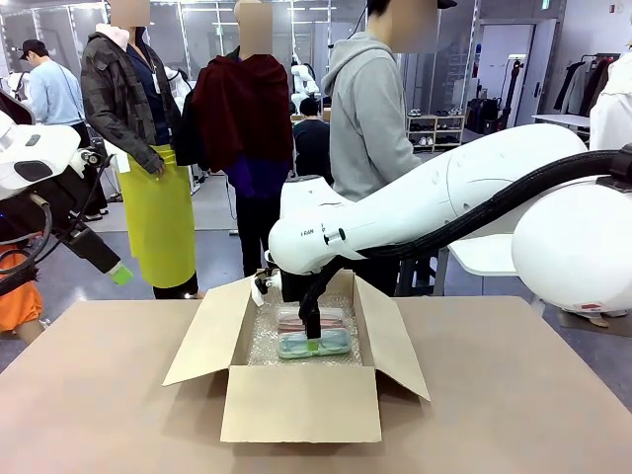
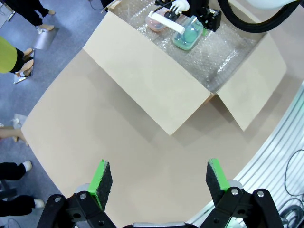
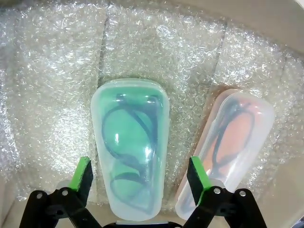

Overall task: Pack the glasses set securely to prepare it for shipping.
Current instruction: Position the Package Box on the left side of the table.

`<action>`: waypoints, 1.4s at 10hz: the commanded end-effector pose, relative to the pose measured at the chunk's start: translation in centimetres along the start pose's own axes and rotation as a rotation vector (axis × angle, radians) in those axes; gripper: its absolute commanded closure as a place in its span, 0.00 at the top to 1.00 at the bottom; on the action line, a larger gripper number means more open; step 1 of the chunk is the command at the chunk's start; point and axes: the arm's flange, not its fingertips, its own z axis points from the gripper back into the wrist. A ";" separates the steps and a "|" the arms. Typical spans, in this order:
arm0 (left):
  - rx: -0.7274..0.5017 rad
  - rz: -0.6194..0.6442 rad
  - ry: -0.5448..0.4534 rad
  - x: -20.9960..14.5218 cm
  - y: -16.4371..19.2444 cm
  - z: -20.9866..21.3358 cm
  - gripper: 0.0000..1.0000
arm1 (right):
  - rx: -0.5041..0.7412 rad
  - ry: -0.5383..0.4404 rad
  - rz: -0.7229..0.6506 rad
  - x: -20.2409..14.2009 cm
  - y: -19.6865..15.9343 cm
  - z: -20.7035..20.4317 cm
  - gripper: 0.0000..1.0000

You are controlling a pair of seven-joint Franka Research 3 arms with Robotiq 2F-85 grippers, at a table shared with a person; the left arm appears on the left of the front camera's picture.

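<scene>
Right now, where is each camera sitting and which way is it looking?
Front view: between the arms, looking across the cardboard box at people beyond; right arm reaches into it.
Left wrist view: high up, looking down on the table and box; its open left fingers at the bottom.
Right wrist view: inside the box, looking down at bubble wrap; open right fingers either side of the mint-green case, pink case beside.
Shared: all three show both cases.

A tan table (image 1: 99, 395) spans the lower half of the front view. One thing rests directly on it — an open cardboard box (image 1: 301, 405), flaps spread outward, at lower centre, tabletop showing left, right and in front.
</scene>
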 end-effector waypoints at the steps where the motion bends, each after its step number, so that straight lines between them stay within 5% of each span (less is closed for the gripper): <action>1: 0.000 0.000 0.000 0.0 0.0 0.0 1.00 | 0.000 0.000 0.000 0.0 0.0 0.0 1.00; 5: -0.385 0.319 0.110 1.0 4.4 -5.5 1.00 | -0.100 -0.141 -0.207 -5.6 4.1 8.3 1.00; 11: -0.765 0.552 -0.096 -1.6 9.1 -12.3 1.00 | -0.277 -0.377 -0.687 -18.9 12.9 16.6 1.00; 14: -0.767 0.579 -0.163 -2.5 10.5 -15.4 1.00 | -0.365 -0.457 -0.887 -24.5 18.1 17.7 1.00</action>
